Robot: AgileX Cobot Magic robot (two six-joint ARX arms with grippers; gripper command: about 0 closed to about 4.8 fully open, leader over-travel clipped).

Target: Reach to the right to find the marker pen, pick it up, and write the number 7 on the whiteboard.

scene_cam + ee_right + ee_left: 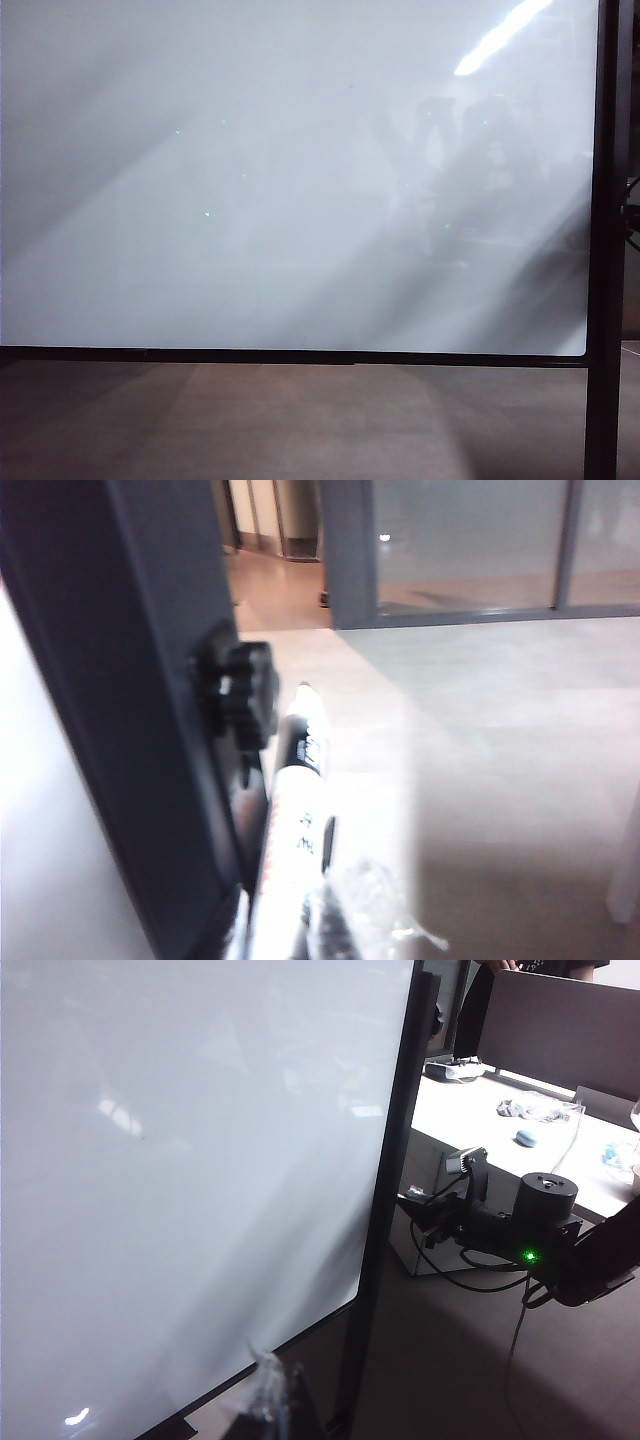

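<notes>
The whiteboard [280, 180] fills the exterior view, glossy white in a thin black frame; no number 7 shows on it. Only part of my right gripper appears in that view. In the right wrist view, the marker pen [297, 810], white with black print, lies along the board's black post [120, 680] beside a black knob [238, 690]. My right gripper [295, 935] is shut on the pen's near end, a taped finger [345, 910] against its side. My left gripper [272, 1390] hangs shut and empty in front of the whiteboard [180, 1160], near its lower frame.
In the left wrist view, the right arm [500, 1225], with a green light and trailing cables, reaches past the post [385, 1210]. A white desk [480, 1110] with small items stands behind it. Brown floor [300, 420] runs under the board.
</notes>
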